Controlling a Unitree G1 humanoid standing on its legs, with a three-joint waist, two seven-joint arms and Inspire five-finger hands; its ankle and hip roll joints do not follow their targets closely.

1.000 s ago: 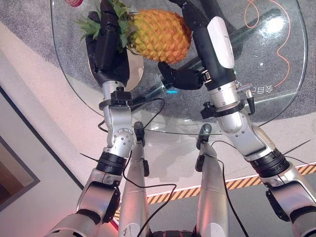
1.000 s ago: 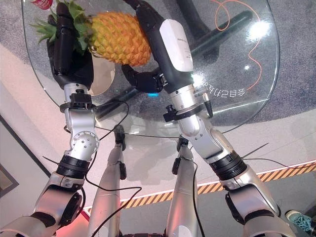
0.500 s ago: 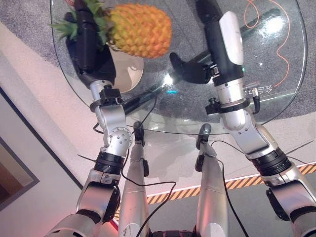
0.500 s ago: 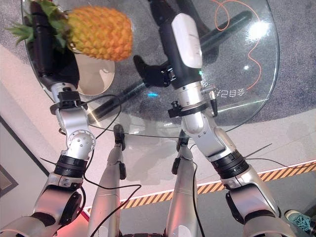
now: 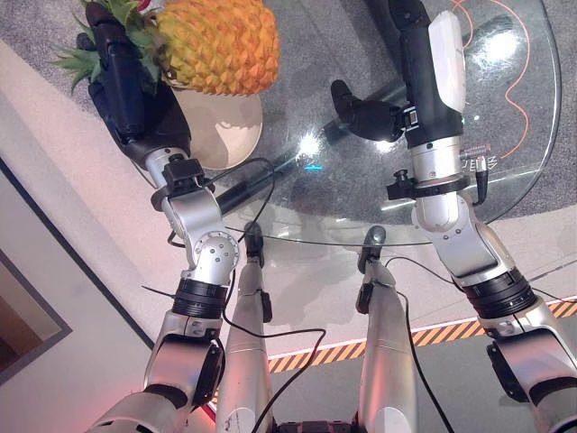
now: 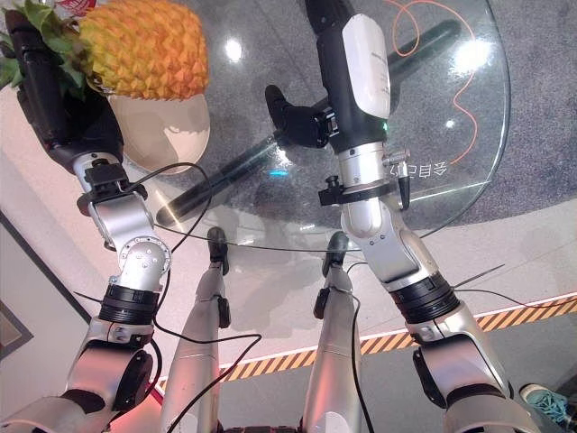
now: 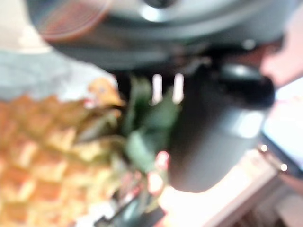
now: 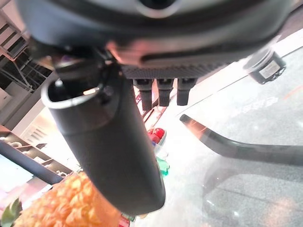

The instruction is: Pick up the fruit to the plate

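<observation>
1 pineapple [image 5: 219, 43], gripped at its crown by the left hand [image 5: 124, 79], hangs lengthwise over the plate [image 5: 225, 135] at the table's [image 5: 505, 144] left edge; right hand [image 5: 370, 115], relaxed and empty, sits well apart.

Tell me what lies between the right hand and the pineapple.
Nothing stands between them. In the left eye view the stretch from the right hand to the pineapple is bare glass table, with the floor showing through it.

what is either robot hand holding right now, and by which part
The left robot hand holds the pineapple by its leafy crown end, above the plate. The right robot hand holds nothing.
</observation>
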